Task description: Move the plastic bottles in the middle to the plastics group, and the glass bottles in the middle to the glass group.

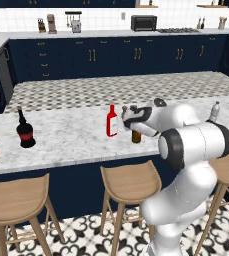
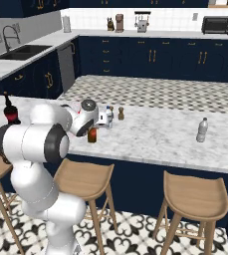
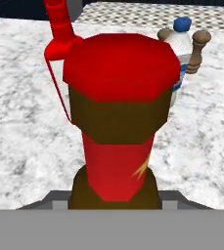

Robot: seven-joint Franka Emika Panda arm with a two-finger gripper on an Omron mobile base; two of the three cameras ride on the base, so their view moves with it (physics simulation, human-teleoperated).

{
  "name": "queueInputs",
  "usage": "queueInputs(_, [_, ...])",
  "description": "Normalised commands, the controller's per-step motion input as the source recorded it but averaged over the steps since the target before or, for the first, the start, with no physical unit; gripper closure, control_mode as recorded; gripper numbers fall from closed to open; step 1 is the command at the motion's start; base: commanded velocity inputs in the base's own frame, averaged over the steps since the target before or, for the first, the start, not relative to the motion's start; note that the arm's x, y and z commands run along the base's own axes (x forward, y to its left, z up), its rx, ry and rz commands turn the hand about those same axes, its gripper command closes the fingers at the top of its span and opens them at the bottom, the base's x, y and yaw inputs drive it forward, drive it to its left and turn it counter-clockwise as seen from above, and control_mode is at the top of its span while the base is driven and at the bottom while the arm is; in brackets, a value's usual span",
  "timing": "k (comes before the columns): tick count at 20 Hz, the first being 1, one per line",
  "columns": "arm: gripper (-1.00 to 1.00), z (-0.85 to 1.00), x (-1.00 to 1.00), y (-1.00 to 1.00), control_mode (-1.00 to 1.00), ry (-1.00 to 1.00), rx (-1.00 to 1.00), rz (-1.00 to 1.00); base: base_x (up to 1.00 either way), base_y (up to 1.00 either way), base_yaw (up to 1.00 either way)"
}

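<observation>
My hand (image 1: 136,126) sits over the small brown bottle (image 3: 116,127) mid-surface (image 1: 71,135); I cannot tell whether it grips. One flat red bottle (image 1: 111,121) stands just beside, one blue-labelled bottle (image 3: 182,49) behind. Two glass bottles (image 1: 25,131) stand left, one plain plastic bottle (image 2: 202,130) right.

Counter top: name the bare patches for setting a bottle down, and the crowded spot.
Bare marble lies between the black bottle and the flat red bottle, and between the shakers and the plain clear bottle. Crowded: around the small brown bottle with the blue-labelled bottle.
</observation>
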Motion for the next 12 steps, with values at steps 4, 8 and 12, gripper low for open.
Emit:
queueInputs(4, [1.0, 0.13, -0.14, 1.0, -1.0, 0.0, -0.04, 0.11, 0.0, 0.0, 0.0])
queueInputs(8, [1.0, 0.19, -0.06, 1.0, -1.0, 0.0, 0.0, 0.12, 0.0, 0.0, 0.0])
queueInputs(12, [1.0, 0.18, 0.0, 1.0, -1.0, 0.0, 0.0, 0.1, 0.0, 0.0, 0.0])
